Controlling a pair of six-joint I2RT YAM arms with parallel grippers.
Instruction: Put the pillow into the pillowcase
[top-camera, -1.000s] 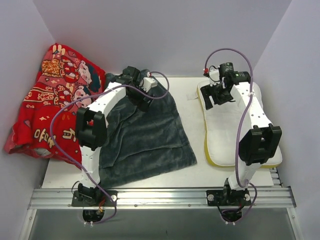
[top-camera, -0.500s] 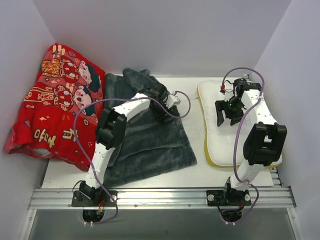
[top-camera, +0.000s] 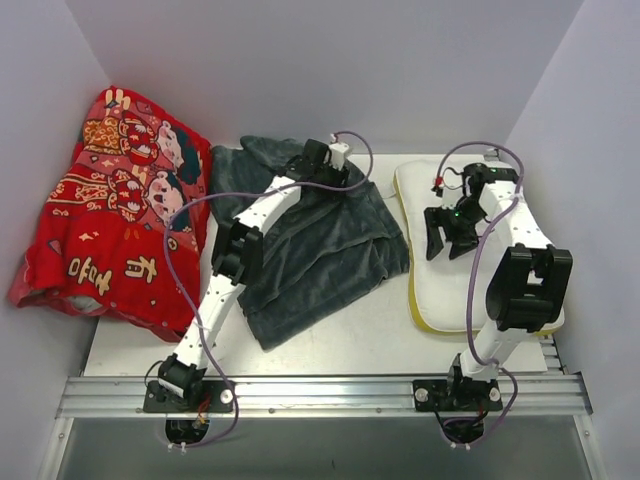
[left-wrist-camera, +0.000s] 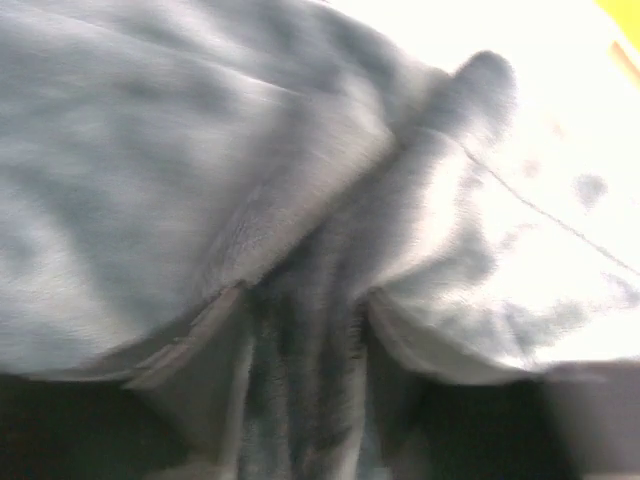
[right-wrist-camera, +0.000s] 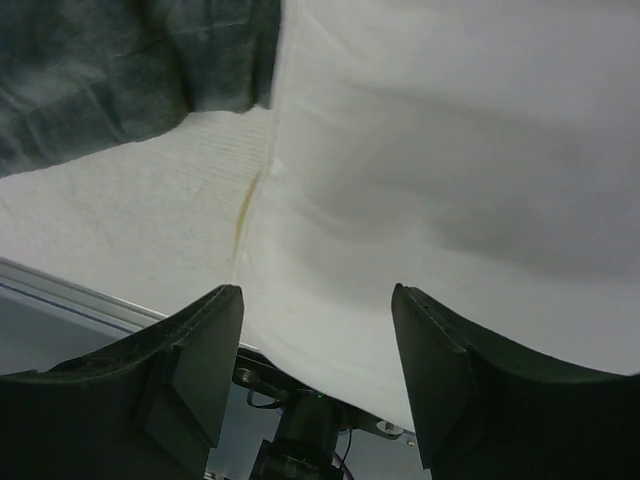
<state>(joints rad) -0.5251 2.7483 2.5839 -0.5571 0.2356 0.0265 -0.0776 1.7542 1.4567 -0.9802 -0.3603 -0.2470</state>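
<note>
Left gripper (top-camera: 322, 172): jaws partly closed on a gathered fold at the far end of the pillowcase (top-camera: 320, 250). Right gripper (top-camera: 443, 245): jaws apart, holding nothing, hovering over the far-left part of the pillow (top-camera: 445, 290).

The pillowcase lies bunched, plush grey face up, just left of the pillow, and its right edge meets the pillow's left edge. The pillow lies flat, long axis running near to far, with the yellow band along its left and near edges.

Step in hand, by judgement: bringing the pillowcase to the pillow. The next move calls for finding the mouth, not discernible here, and spreading it toward a short end of the pillow.
</note>
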